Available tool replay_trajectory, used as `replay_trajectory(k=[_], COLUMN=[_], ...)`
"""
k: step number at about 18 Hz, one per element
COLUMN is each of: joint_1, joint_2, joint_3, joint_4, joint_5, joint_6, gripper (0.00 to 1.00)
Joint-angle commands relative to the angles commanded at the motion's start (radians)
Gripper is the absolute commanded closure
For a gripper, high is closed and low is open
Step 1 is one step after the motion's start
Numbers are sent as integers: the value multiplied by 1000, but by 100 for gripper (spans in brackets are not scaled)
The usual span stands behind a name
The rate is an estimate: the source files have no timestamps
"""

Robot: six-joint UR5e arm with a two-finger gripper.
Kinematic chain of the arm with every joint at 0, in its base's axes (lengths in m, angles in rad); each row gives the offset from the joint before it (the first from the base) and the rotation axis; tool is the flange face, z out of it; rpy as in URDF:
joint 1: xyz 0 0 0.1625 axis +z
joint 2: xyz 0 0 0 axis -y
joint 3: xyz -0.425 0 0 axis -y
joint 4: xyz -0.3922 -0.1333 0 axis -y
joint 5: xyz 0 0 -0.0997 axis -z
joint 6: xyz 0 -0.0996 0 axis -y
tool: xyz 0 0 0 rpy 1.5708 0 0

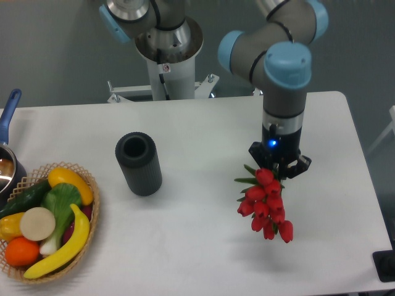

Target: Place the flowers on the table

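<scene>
A bunch of red tulips with green leaves [266, 206] hangs from my gripper [278, 168] at the right of the white table [203, 246]. The gripper points down and is shut on the stems, which it hides. The blooms slant down toward the front right, and I cannot tell whether the lowest ones touch the table. A dark cylindrical vase [138, 163] stands upright, well to the left of the gripper, with nothing in its mouth.
A wicker basket [46, 222] of toy fruit and vegetables sits at the front left corner. A pot with a blue handle [8, 145] is at the left edge. The arm's base [166, 55] stands behind the table. A dark object [386, 265] is beyond the front right corner.
</scene>
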Motion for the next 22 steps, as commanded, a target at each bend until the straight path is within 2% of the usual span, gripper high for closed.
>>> replay_trajectory(k=[4,7,9,10,13,15,16,17,18,19,22], joint_1=[-6,-9,-32,-49,-77,-107,-107,-104,-106,-106,-101], joint_2=[-9,-18,-49,-83,-135,-172,-172,-164,-157,-144,-121], joint_3=[8,17,23,26,66,77,77,83,92,97,101], joint_4=[-2,-32,-35,-25,-25,-26,-26,-26,-26,-25,-11], joint_5=[8,14,15,17,25,31,25,9,-7,-26,-113], joint_6=[3,2,0,-3,-5,-21,-29,-29,-31,-34,-68], gripper=[100,100,100,100,100,96,87,65,21,0,0])
